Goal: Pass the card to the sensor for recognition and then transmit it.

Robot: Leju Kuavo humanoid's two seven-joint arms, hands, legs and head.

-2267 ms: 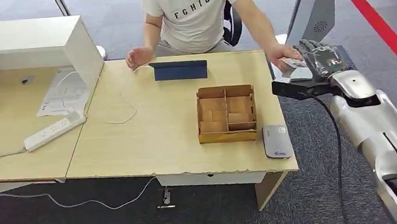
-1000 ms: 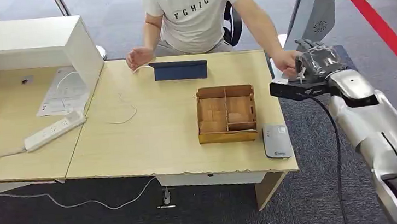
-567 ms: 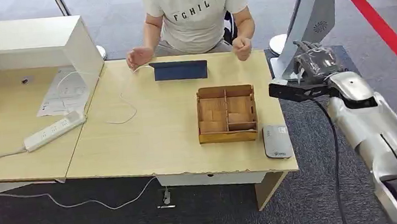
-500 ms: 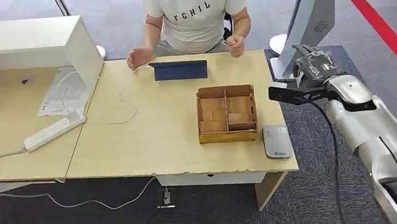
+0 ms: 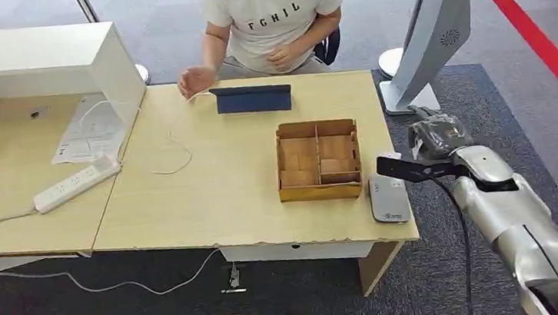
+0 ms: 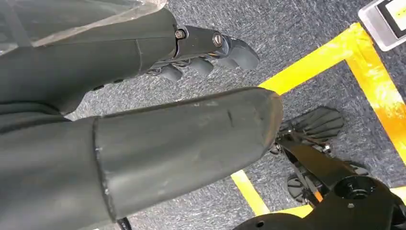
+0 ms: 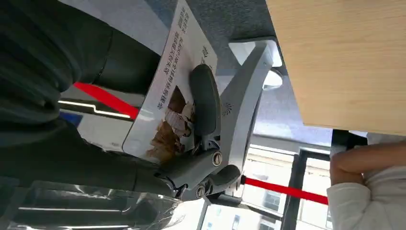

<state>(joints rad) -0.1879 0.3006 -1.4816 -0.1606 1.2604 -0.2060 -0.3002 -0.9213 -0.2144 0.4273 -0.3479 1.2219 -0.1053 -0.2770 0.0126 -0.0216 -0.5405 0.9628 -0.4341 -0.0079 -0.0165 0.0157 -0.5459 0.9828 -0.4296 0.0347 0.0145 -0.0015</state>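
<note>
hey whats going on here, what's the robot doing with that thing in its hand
The robot's right hand holds a printed card, pinched between thumb and fingers. The hand hangs just off the table's right edge, near the grey sensor lying by the wooden box. The card is not yet over the sensor. A person sits at the far side with hands drawn back, one resting on the table. The left hand hangs above the carpet, holding nothing.

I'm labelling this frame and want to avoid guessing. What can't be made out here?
- Card, right wrist view: print blurred and turned; the right robot hand covers part of its picture.
- Card, head view: hidden by the right robot hand.
- Sensor, head view: markings too small to read.
- Wooden box, head view: compartment contents not discernible.
- Left robot hand, left wrist view: palm hidden by its own thumb.
</note>
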